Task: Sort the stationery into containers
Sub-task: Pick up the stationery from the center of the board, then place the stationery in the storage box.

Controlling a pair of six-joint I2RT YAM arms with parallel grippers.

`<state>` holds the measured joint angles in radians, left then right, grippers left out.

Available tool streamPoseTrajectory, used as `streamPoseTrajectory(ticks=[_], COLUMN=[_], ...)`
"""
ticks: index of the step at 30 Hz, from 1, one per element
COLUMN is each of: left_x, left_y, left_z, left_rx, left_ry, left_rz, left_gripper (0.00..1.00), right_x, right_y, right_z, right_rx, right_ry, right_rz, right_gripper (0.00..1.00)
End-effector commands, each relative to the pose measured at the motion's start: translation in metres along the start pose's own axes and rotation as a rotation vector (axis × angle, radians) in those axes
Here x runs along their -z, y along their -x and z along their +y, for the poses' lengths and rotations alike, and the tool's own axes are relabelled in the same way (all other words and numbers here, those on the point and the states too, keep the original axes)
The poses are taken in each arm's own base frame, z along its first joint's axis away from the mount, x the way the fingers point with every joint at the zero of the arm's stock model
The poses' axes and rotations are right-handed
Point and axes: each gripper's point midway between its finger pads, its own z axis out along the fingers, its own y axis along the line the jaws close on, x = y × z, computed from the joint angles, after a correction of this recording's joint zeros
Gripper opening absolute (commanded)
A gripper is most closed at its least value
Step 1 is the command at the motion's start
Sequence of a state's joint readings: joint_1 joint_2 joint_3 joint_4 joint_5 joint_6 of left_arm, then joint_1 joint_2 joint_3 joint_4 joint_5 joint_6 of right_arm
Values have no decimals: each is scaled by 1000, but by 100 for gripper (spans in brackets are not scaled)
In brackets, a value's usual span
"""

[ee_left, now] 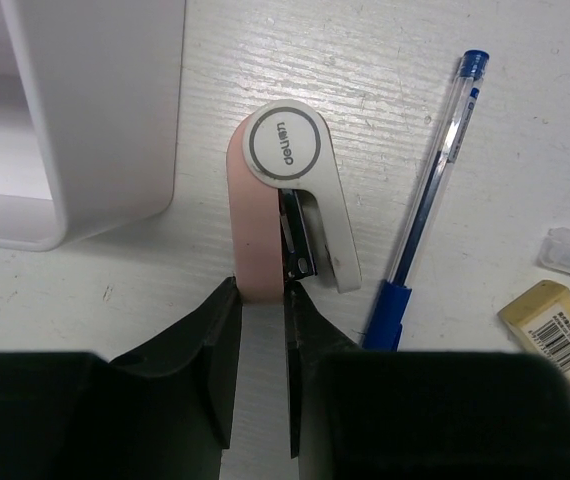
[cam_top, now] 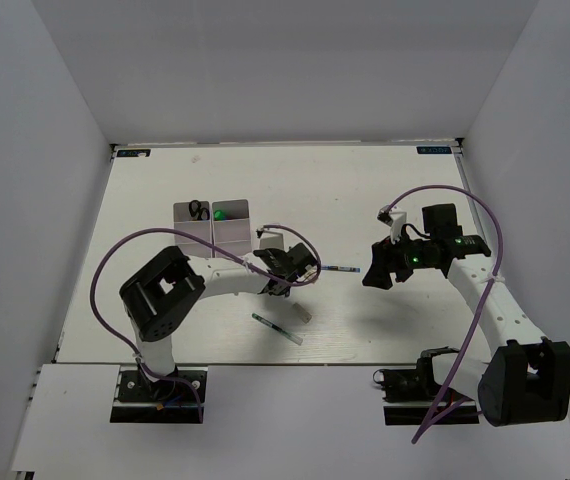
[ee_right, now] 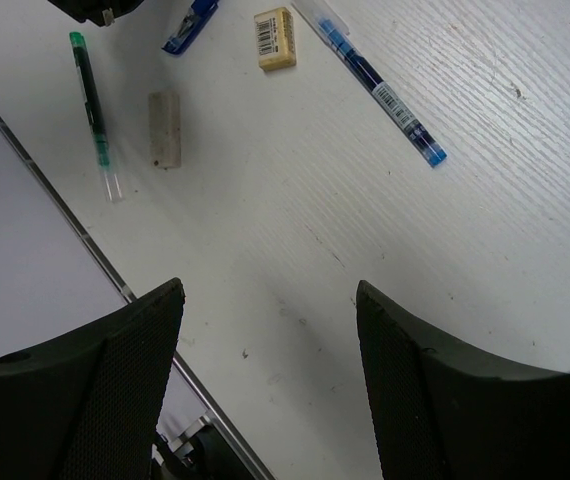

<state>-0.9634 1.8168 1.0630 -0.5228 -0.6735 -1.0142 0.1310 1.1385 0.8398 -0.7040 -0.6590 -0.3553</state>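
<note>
As its label shows, eraser (ee_left: 555, 330) bears barcode.

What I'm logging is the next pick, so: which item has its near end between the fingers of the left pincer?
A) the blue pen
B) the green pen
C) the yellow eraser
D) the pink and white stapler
D: in the left wrist view the pink and white stapler has its near end between the fingers of the left pincer, while the blue pen and the yellow eraser lie off to one side.
</note>
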Motion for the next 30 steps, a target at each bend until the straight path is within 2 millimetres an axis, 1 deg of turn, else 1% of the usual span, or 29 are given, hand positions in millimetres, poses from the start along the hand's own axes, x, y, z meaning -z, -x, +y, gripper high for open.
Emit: streamPoseTrajectory(ticks=[1, 2, 4, 7, 8, 10, 11, 12, 14, 15, 17, 18, 19, 21, 24, 25, 27, 28, 29, 30], left_x=[-1, 0, 2, 7, 9, 15, 20, 25, 33, 43, 53, 63, 68, 86, 103, 116, 123, 132, 133, 134], left_y=[-14, -14, -14, -11, -10, -8, -7, -1, 1, 12, 15, 25, 28, 43, 58, 70, 78, 88, 92, 96], left_z=[8, 7, 4, -1, -3, -7, -11, -15, -19, -24, -27, -28, -26, -24, -16, -12, -4, 1, 11, 16], left_rx=[-23, -26, -29, -35, -37, -48, -52, -63, -84, -85, -102, -88, -99, -73, -64, -50, -53, -31, -37, -32], left_ry=[31, 26, 17, -3, -9, -28, -44, -63, -78, -101, -122, -142, -142, -178, -201, -222, -212, -223, -200, -191], left_rz=[33, 38, 33, 22, 20, 6, -2, -11, -27, -48, -58, -76, -78, -105, -130, -148, -162, -179, -174, -177], left_gripper=[14, 13, 13, 7, 3, 0, 0, 0, 0, 0, 0, 0, 0, 0, 0, 0, 0, 0, 0, 0], right_x=[2, 2, 2, 2, 2, 2, 3, 2, 3, 3, 3, 4, 4, 4, 5, 5, 6, 5, 5, 6], right_y=[3, 2, 2, 3, 3, 3, 3, 3, 3, 3, 4, 4, 3, 4, 4, 4, 5, 4, 4, 5], right_z=[5, 5, 5, 5, 5, 5, 4, 5, 5, 5, 6, 5, 5, 6, 6, 6, 6, 6, 7, 7], right_rx=[18, 13, 11, 13, 14, 10, 7, 10, 10, 8, 11, 11, 8, 12, 10, 10, 10, 6, 4, 8], right_ry=[25, 24, 25, 27, 28, 28, 25, 29, 28, 26, 31, 26, 27, 30, 29, 29, 29, 30, 33, 31], right_rz=[-17, -16, -17, -20, -19, -19, -21, -17, -21, -20, -24, -26, -23, -26, -29, -28, -33, -31, -30, -35], right_gripper=[72, 72, 72, 72, 72, 72, 72, 72, 72, 72, 72, 72, 72, 72, 72, 72, 72, 72, 72, 72])
